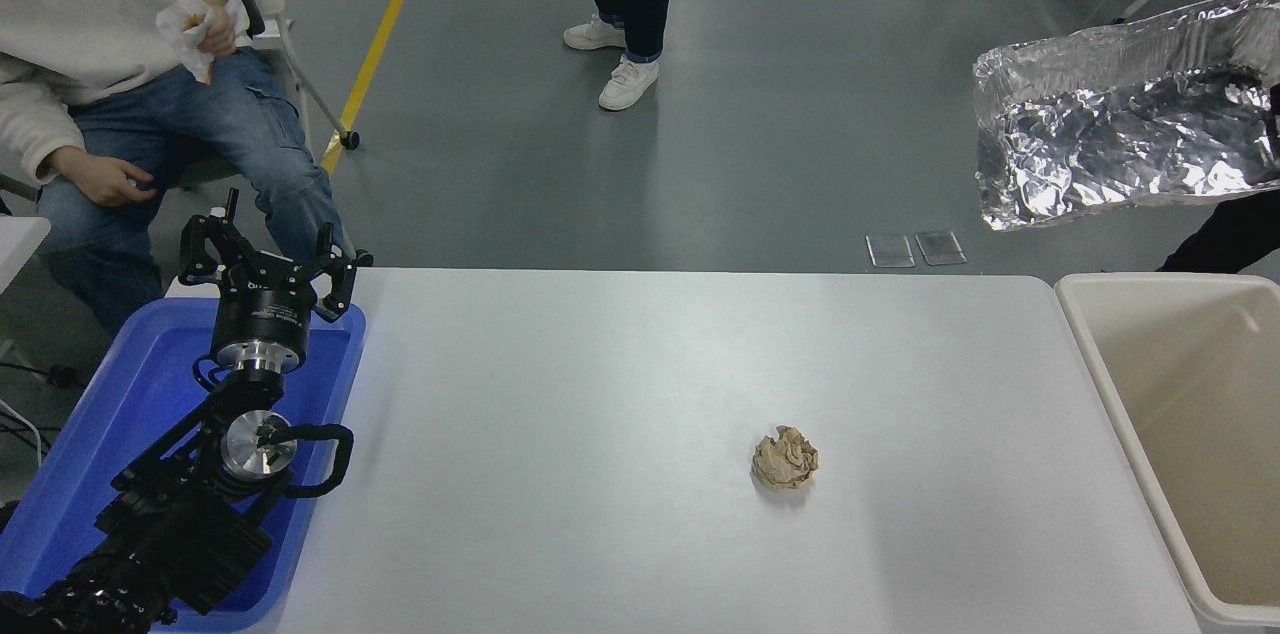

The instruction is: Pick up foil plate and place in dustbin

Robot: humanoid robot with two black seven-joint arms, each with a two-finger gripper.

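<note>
Head view: foil plate (1120, 139) aloft at the right edge, above the dustbin's (1090, 354) far end.
Right gripper out of view; left gripper (268, 264) parked, fingers apart, over the blue tray (110, 414); paper ball (785, 458) on the table (600, 414).

Foil plate (1125, 149) aloft at right edge above dustbin (1085, 314), paper ball (785, 458) on table (600, 434)

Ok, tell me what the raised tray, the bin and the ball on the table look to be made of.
The foil plate looks like thin aluminium foil: shiny silver, crinkled, catching glints all over. The dustbin looks like moulded plastic: cream, smooth matte walls, thick rounded rim. The ball looks like crumpled brown paper: dull, with sharp creases, though card cannot be ruled out.
</note>
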